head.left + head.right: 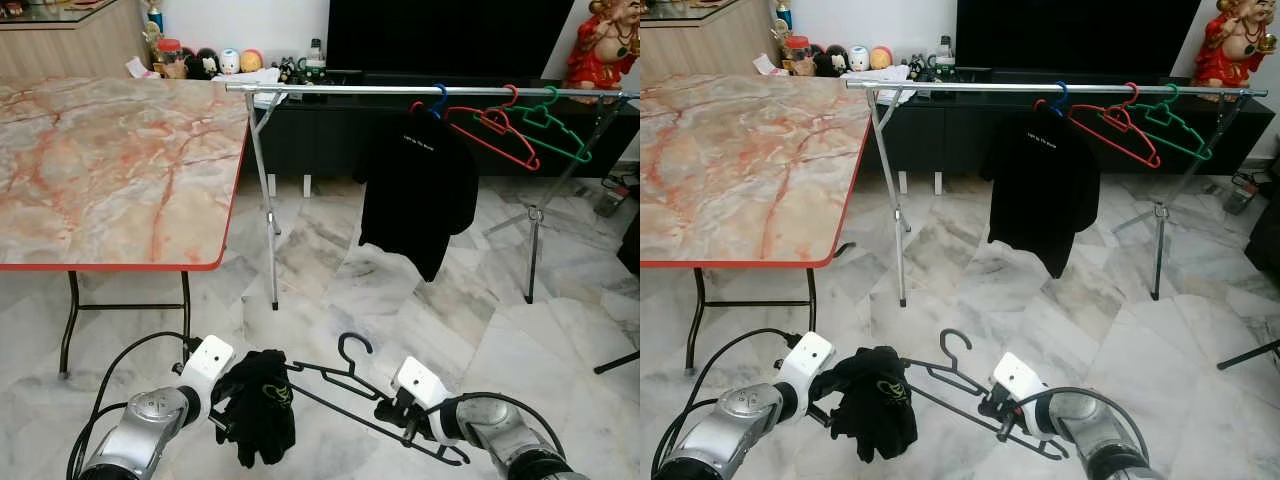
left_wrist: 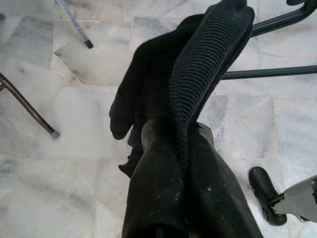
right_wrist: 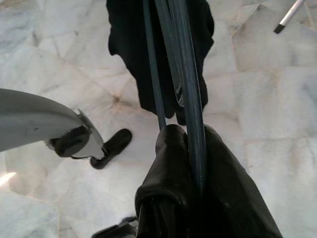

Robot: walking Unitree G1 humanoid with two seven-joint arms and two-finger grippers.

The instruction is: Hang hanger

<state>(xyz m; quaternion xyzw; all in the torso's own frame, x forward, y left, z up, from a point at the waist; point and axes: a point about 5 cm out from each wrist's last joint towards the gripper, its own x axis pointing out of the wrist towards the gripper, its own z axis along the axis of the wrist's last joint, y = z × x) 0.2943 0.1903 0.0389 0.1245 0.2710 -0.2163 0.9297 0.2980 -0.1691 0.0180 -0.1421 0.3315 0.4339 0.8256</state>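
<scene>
Clearly everything turns on how far the rail lies from what the robot holds. The black hanger sits low in front of the robot, over the marble floor, its long axis running across from one arm to the other, its hook up and pointing toward the rack. The right tool is clamped tight on the hanger's bars near one end; in its wrist view the black fingers pinch the dark rods. The left tool is closed on a bunched black garment that hangs off the hanger's other end, the ribbed cloth wedged between its fingers.

The rail stands well ahead and much higher, beyond the corner of the worktop. A black shirt hangs near its middle, with a red hanger and a green hanger further right. The bare stretch of rail lies left of the shirt, toward the worktop's edge.

I judge the load must go up and forward, hook leading; the right arm carries the hanger itself, so it would guide the hook over the rail.
</scene>
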